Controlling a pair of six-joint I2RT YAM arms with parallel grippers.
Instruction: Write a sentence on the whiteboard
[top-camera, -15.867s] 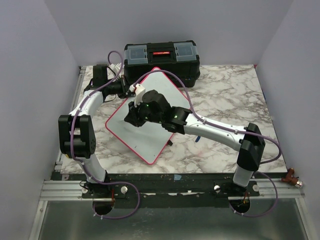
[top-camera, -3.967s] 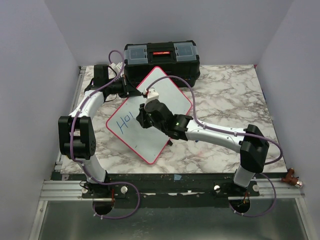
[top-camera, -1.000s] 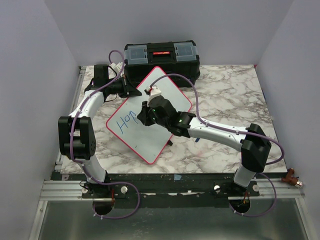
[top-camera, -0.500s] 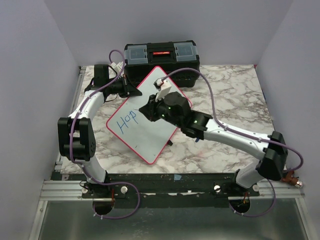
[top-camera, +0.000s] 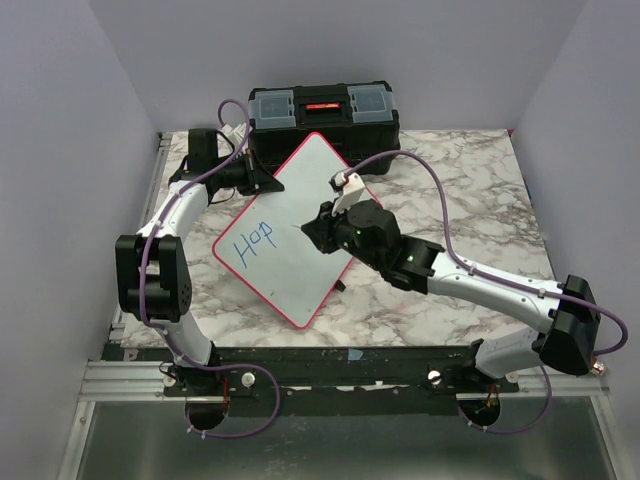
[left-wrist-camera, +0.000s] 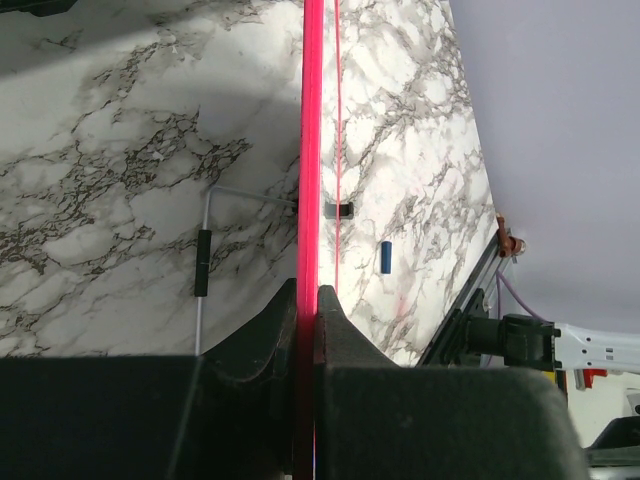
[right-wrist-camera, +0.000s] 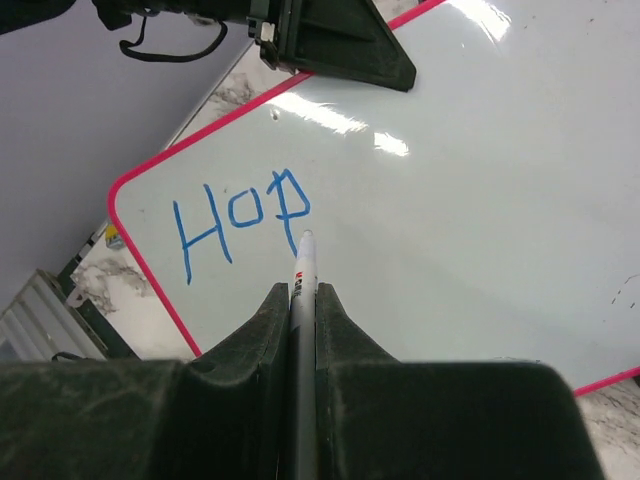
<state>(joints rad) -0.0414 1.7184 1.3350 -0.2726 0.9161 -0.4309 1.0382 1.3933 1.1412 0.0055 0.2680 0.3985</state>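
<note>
Three blue letters (right-wrist-camera: 245, 215), "Hop", are showing on the whiteboard (top-camera: 292, 278), which is standing tilted slightly left of the table's (top-camera: 450, 180) middle, near the toolbox (top-camera: 322, 120). The left gripper (top-camera: 262, 183) is clamping its far edge, seemingly steadying it; the right gripper (top-camera: 313, 227) is squeezing a marker (right-wrist-camera: 302, 268), tip aiming beside the "p".

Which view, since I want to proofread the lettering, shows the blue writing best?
The right wrist view: the blue writing, "Hop", is close and legible, with the marker tip near the p. The top external view shows the writing small and slanted. The left wrist view shows only the whiteboard edge-on, no writing.
</note>
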